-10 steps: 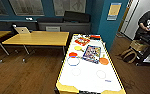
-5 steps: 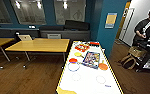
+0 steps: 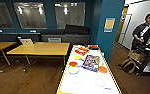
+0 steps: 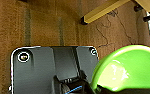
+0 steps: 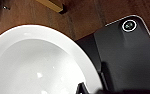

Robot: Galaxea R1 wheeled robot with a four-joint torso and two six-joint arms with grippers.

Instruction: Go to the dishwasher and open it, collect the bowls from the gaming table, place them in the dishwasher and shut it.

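Observation:
The gaming table (image 3: 88, 85), glossy white on top with yellow edges, runs away from me in the head view's lower middle. A green bowl (image 4: 126, 70) hangs above the wooden floor in the left wrist view, with my left gripper (image 4: 91, 87) shut on its rim. A white bowl (image 5: 41, 65) shows large in the right wrist view, also above the floor, and my right gripper (image 5: 88, 88) is shut on its edge. The dishwasher is out of view.
On the table lie a colourful box (image 3: 91, 62), a blue ring (image 3: 73, 70), an orange disc (image 3: 102, 69) and a red item (image 3: 82, 51). A yellow desk (image 3: 41, 48) stands to its left. At right, a person (image 3: 143, 32) stands behind a backpack (image 3: 128, 65).
The whole head picture has shifted, so the camera has moved: the yellow desk now sits further right and the table's things lie lower. The person shows more fully at right.

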